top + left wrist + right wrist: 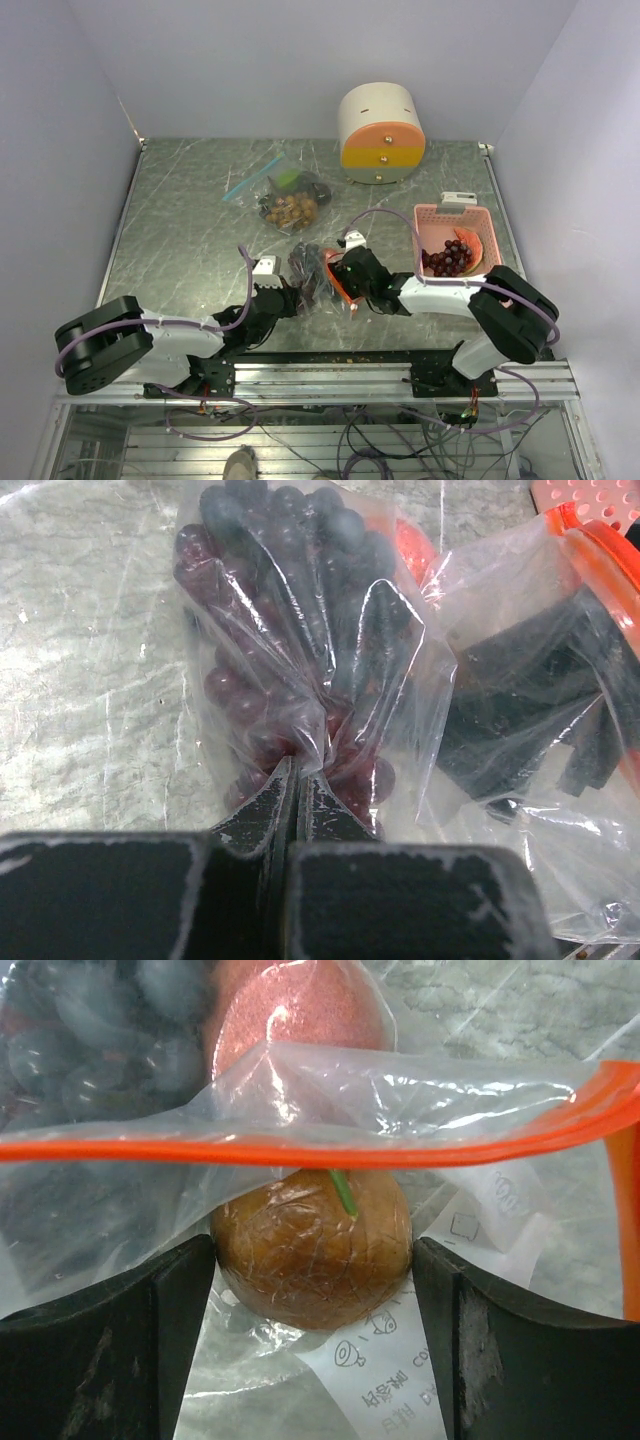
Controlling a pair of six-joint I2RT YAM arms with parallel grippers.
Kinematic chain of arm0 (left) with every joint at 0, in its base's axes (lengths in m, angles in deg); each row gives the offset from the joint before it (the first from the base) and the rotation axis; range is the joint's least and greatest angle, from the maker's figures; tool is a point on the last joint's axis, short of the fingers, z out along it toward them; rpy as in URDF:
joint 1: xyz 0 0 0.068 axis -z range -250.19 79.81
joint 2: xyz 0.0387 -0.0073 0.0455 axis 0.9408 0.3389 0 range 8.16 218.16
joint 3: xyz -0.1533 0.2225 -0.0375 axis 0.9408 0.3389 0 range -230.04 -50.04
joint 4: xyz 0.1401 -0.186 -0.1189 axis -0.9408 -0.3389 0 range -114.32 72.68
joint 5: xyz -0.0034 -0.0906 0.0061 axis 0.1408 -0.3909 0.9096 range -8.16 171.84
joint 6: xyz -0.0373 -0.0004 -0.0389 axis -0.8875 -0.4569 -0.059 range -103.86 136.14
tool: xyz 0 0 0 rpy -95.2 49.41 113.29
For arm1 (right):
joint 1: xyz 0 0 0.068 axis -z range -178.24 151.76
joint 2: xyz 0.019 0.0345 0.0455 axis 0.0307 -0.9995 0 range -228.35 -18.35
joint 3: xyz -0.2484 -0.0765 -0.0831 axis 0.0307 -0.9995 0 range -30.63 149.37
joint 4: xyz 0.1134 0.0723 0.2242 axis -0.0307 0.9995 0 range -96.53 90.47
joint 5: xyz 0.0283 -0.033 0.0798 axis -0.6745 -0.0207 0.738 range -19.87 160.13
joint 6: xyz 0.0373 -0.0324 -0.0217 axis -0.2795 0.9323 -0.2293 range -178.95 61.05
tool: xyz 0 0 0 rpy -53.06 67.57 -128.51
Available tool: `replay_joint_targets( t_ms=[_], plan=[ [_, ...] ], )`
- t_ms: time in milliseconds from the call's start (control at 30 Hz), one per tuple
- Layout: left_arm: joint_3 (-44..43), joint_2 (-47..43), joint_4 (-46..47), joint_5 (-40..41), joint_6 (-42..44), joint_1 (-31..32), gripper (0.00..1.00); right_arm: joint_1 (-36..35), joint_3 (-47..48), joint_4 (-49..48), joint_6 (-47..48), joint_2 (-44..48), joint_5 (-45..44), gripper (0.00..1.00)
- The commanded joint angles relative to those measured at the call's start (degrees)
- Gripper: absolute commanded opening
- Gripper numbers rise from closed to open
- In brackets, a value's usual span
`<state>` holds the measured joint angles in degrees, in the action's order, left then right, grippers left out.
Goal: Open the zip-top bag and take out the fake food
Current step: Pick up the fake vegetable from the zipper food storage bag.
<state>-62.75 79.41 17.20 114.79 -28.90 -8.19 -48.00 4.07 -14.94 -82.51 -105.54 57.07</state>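
A clear zip-top bag with an orange zip strip [300,1152] lies at the near middle of the table [320,278]. My left gripper [297,772] is shut on a pinch of the bag's plastic, just in front of a dark purple grape bunch [290,600] inside the bag. My right gripper [312,1260] reaches into the bag's open mouth, with its fingers [180,1310] against both sides of a brown round fruit [312,1245] that has a green stem. A reddish-orange fruit [295,1005] and the grapes [90,1030] lie beyond it. In the top view the grippers [300,297] [345,275] meet at the bag.
A second bag with a blue zip [288,203], holding a tan-brown grape bunch and a green piece, lies at the back middle. A pink basket [432,215] with purple grapes and an orange piece stands at the right. A round cream-and-orange drawer box [380,135] stands at the back.
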Motion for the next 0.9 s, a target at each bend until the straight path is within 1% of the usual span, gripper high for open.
replay_joint_targets(
  t_ms=[0,100,167,400,500,667,867],
  plan=[
    [-1.1,1.0,1.8,-1.1,0.3,0.3,0.07,-0.5,0.4,-0.4,0.8,-1.8,-2.5,0.82],
    [-1.0,1.5,2.3,-1.3,0.2,0.2,0.07,-0.6,0.4,-2.6,1.3,-2.8,0.4,0.82],
    [-0.9,1.5,2.3,-1.3,0.2,0.3,0.07,-0.6,0.6,-2.7,1.1,-3.7,1.1,0.8],
    [0.1,0.0,1.9,-0.5,0.0,0.2,0.07,-0.9,0.6,0.5,-1.0,-3.7,-2.9,0.58],
    [0.4,-0.5,1.5,-0.2,-0.1,0.3,0.07,-0.9,0.0,1.3,-1.7,-1.2,-3.8,0.51],
    [0.9,-2.0,0.5,0.6,-0.7,0.2,0.07,-0.8,-1.1,3.6,-2.1,5.3,-4.9,0.43],
    [1.5,-3.4,-0.9,1.9,-1.4,0.2,0.07,-0.6,-0.9,9.7,-2.2,15.1,-8.1,0.42]
  ],
)
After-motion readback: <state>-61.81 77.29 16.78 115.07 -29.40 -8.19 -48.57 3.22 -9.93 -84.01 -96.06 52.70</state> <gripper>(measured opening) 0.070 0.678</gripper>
